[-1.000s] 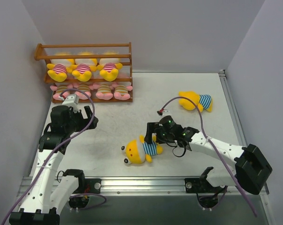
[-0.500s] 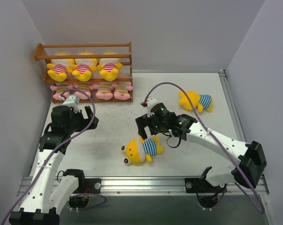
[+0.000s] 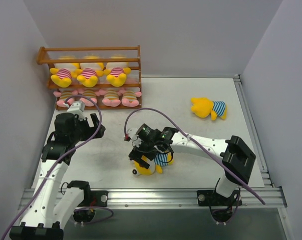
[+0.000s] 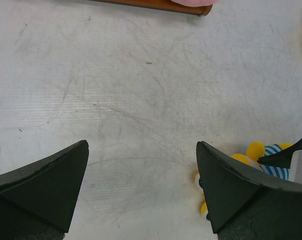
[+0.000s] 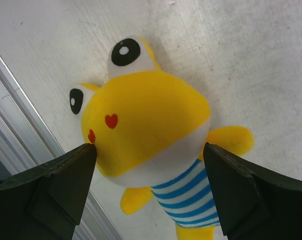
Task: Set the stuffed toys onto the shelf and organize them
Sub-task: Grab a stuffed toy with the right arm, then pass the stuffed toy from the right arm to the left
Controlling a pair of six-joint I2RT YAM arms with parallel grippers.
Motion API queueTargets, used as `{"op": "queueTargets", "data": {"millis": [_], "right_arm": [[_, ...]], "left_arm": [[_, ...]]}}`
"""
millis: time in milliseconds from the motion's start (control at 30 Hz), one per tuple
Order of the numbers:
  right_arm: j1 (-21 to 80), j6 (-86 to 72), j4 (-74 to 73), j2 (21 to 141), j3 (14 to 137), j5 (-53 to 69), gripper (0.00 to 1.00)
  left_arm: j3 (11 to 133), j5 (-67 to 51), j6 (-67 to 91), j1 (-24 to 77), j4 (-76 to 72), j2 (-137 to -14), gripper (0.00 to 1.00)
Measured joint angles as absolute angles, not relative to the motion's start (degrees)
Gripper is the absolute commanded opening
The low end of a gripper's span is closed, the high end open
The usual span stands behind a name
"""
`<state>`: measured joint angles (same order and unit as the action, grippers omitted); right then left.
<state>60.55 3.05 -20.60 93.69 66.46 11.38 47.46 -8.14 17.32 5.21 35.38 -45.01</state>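
The shelf (image 3: pixel 89 50) stands at the back left, with three yellow pink-striped stuffed toys (image 3: pixel 89 75) on its middle tier and several pink ones (image 3: pixel 110 97) on the bottom tier. A yellow blue-striped toy (image 3: pixel 152 163) lies on its back near the front edge. My right gripper (image 3: pixel 144 151) is down over it. In the right wrist view my right gripper (image 5: pixel 149 149) is open, its fingers either side of the toy's head (image 5: pixel 145 125), the left tip touching its cheek. A second blue-striped toy (image 3: pixel 209 108) lies at the right. My left gripper (image 4: pixel 142 150) hangs open over bare table.
The metal rail (image 3: pixel 156 192) runs along the table's near edge, just beside the toy's head. A purple cable (image 3: pixel 156 112) loops above the right arm. In the left wrist view the shelf's base (image 4: pixel 161 5) shows at the top and the toy's foot (image 4: pixel 255 150) at the right.
My right arm has swung left from the toy's feet to above its head, jaws narrowing slightly. The toy has not moved. The left arm has not moved.
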Motion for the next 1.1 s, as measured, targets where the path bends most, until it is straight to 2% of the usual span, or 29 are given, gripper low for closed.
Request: {"op": "queueTargets", "data": {"millis": [133,200,233,267,333,367,400,667,867,1100], "right_arm": [[62.02,4.71,-19.77,97.65,67.75,12.05,0.8],[62.3,5.15,-18.85,99.57,67.79,11.94,0.67],[62.3,5.23,-18.39,100.22,67.81,11.92,0.59],[62.3,5.41,-17.85,100.64,67.81,11.86,0.38],[62.17,5.26,-16.91,100.66,67.81,11.62,0.2],[62.19,4.99,-16.4,100.62,67.81,11.35,0.07],[62.26,4.29,-15.84,100.6,67.77,10.9,0.01],[58.15,-5.26,-11.6,95.92,64.77,6.17,0.0],[50.11,-21.19,-8.34,89.14,64.42,-4.49,0.0],[48.71,-40.45,-4.12,80.64,61.69,-12.99,0.0]], "left_arm": [[47.46,-8.14,17.3,5.21,35.35,-45.01,0.96],[47.46,-8.16,17.3,5.21,35.35,-45.01,0.96],[47.46,-8.16,17.3,5.21,35.35,-45.01,0.96],[47.46,-8.16,17.3,5.21,35.35,-45.01,0.96],[47.44,-8.16,17.3,5.21,35.35,-45.01,0.96],[47.44,-8.16,17.3,5.21,35.35,-45.01,0.96],[47.44,-8.16,17.3,5.21,35.35,-45.01,0.96],[47.44,-8.78,16.88,5.21,35.18,-44.99,0.96],[47.24,-10.74,17.65,5.26,32.25,-44.4,0.96],[42.61,-12.78,23.53,8.71,25.32,-41.63,0.97]]}}
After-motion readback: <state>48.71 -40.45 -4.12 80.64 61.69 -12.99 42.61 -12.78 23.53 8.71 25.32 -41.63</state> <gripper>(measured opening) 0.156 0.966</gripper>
